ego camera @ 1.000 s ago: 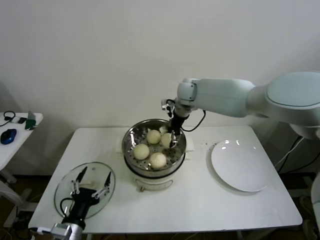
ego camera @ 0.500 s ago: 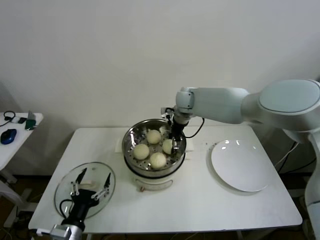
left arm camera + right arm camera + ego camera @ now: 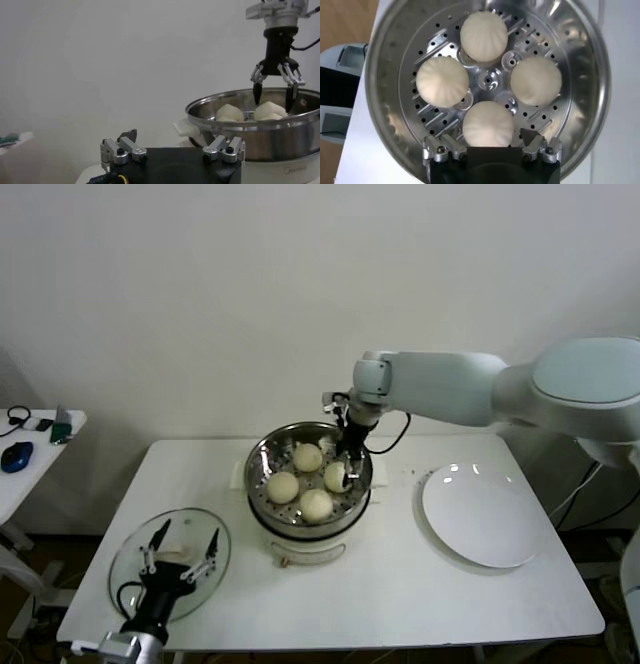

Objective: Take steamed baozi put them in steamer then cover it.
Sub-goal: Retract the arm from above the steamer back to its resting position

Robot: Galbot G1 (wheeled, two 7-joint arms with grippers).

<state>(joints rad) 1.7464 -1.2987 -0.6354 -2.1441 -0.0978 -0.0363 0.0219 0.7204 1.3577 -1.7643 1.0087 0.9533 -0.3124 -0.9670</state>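
Right wrist view: I see four pale round steamed baozi lying in the shiny perforated steel steamer, my right hand spread apart just above one. Left hand, fingers apart, seems to hover over the clear glass cover on the white counter.

- The head view looks forward and down from above onto the whole counter, with the steamer at mid-distance.
- The left wrist view sits well above the counter's surface, facing sideways toward the steamer.
- The right wrist view looks straight down, close, into the steamer.
- All three share the steamer.
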